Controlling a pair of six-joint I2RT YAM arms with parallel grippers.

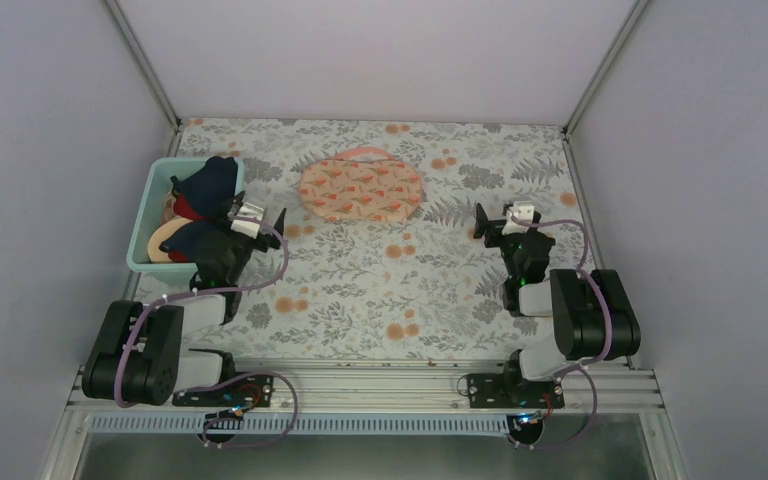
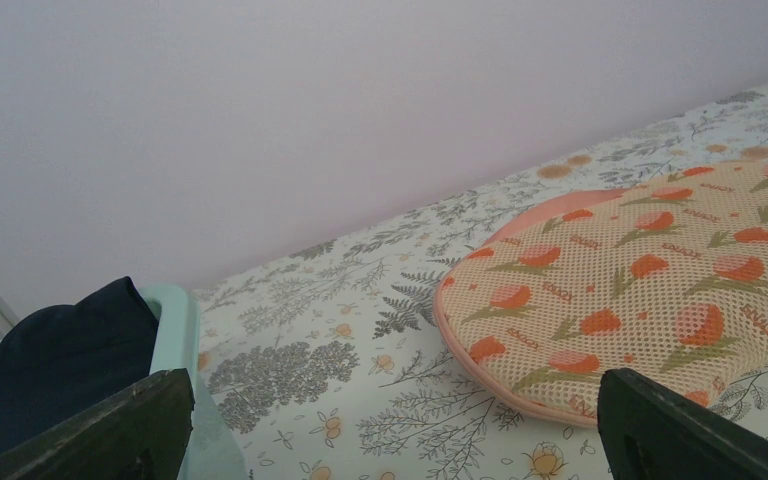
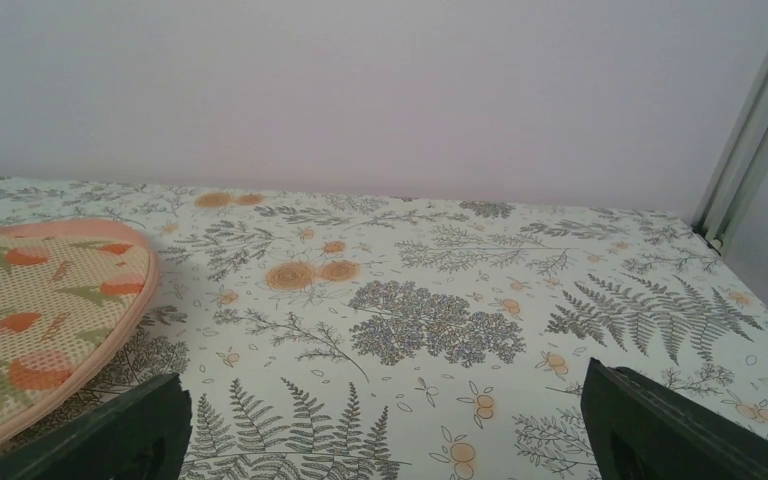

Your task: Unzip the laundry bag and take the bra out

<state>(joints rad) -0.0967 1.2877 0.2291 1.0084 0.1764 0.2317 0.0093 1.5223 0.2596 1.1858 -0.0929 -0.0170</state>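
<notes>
The laundry bag (image 1: 360,188) lies flat and closed at the back middle of the table, a peach-pink oval with orange flowers and a pink loop at its far edge. It also shows in the left wrist view (image 2: 650,280) and at the left of the right wrist view (image 3: 40,310). The mustard bra is hidden. My left gripper (image 1: 258,222) is open and empty, to the left of the bag and a short way from it. My right gripper (image 1: 500,222) is open and empty, to the right of the bag and apart from it.
A teal plastic bin (image 1: 157,186) stands at the left, holding navy-and-red bras (image 1: 207,185) and a beige bra (image 1: 165,240). Its rim shows in the left wrist view (image 2: 175,320). Grey walls and metal frame posts (image 3: 750,130) enclose the table.
</notes>
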